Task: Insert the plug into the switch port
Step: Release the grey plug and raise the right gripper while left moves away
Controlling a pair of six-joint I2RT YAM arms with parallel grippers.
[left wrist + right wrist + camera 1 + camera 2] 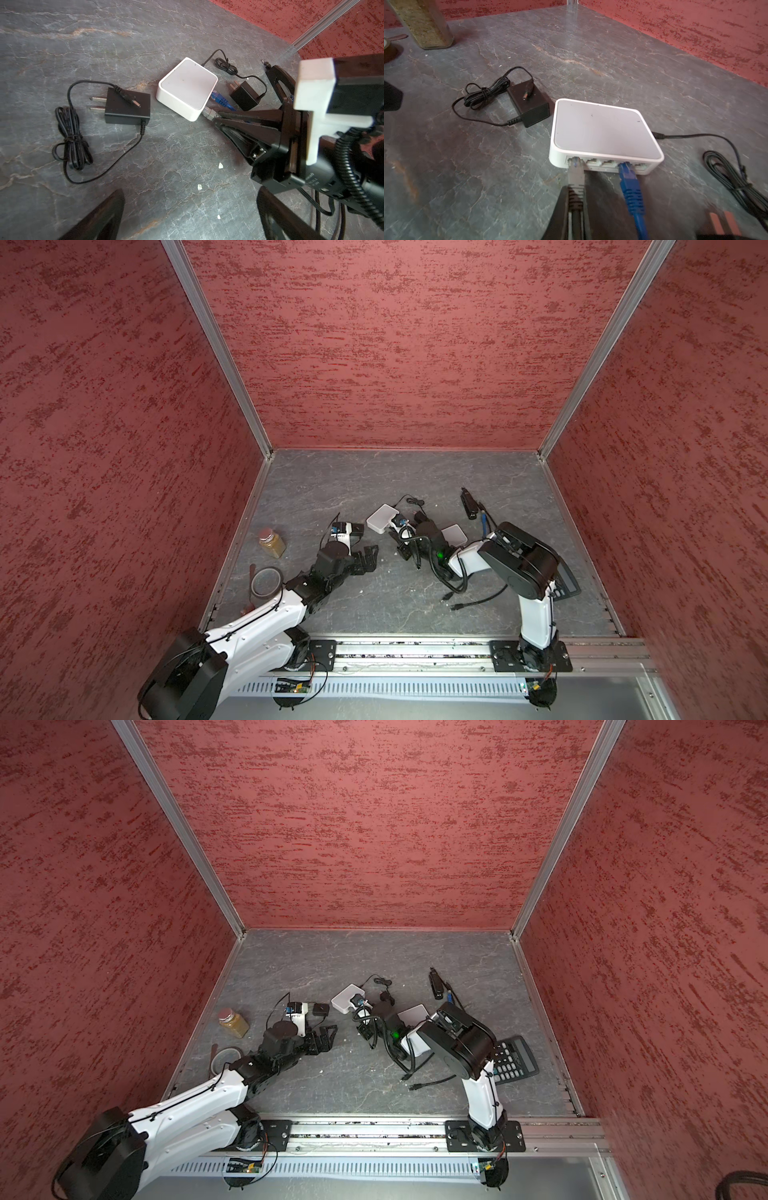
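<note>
On the slate table [488, 187], right gripper [575, 197] pinches the grey plug [575, 172] at the switch [602, 128]; left gripper [191, 190] gapes wide

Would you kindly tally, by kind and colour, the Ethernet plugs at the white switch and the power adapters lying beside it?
grey Ethernet plug: 1
blue Ethernet plug: 1
black power adapter: 2
Total: 4

A lidded jar [272, 542] stands near a tape roll [266, 581] (lying flat), well apart from a calculator [513, 1060].
</note>
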